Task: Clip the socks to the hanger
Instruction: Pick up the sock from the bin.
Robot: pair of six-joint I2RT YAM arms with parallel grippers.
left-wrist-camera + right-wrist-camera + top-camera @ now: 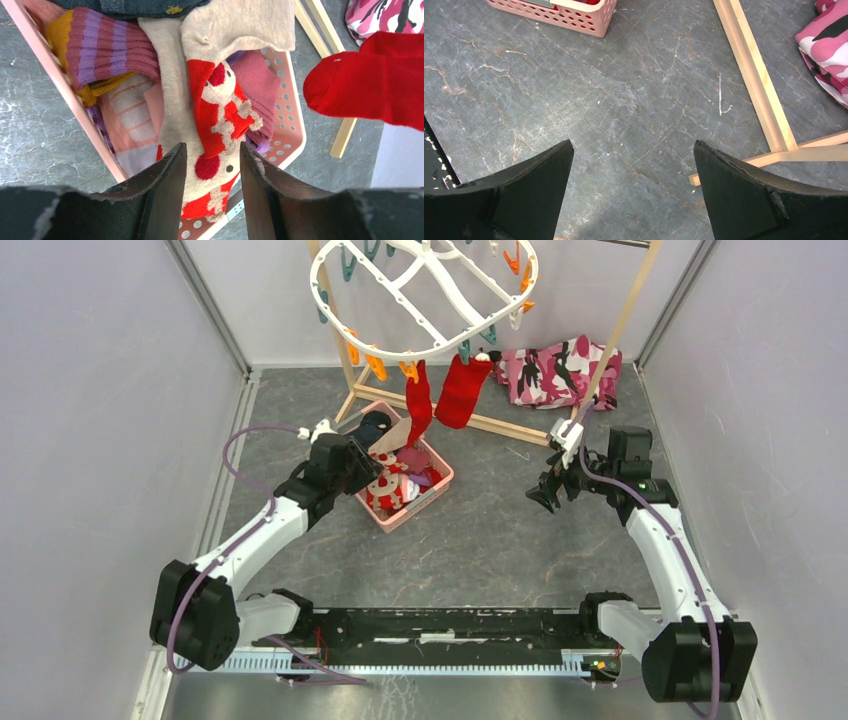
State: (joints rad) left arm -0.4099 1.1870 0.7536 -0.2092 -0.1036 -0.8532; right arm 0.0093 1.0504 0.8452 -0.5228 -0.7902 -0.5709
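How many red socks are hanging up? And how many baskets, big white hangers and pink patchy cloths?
Red fabric socks hanging on pegs: 2
Pink plastic basket: 1
White oval plastic hanger: 1
Pink, black and white patterned cloth: 1
Total: 5

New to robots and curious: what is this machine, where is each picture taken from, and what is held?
These are two robot arms with two-finger grippers. The top picture looks down from above; the other two come from cameras on the wrists. On the grey table stands a pink perforated plastic basket of socks. Above hangs a white oval plastic hanger with two red socks clipped on; behind are a light wooden rack and a pink, black and white cloth. The left gripper hovers over a red-and-white patterned sock; whether it grips is unclear. The right gripper is open, empty.
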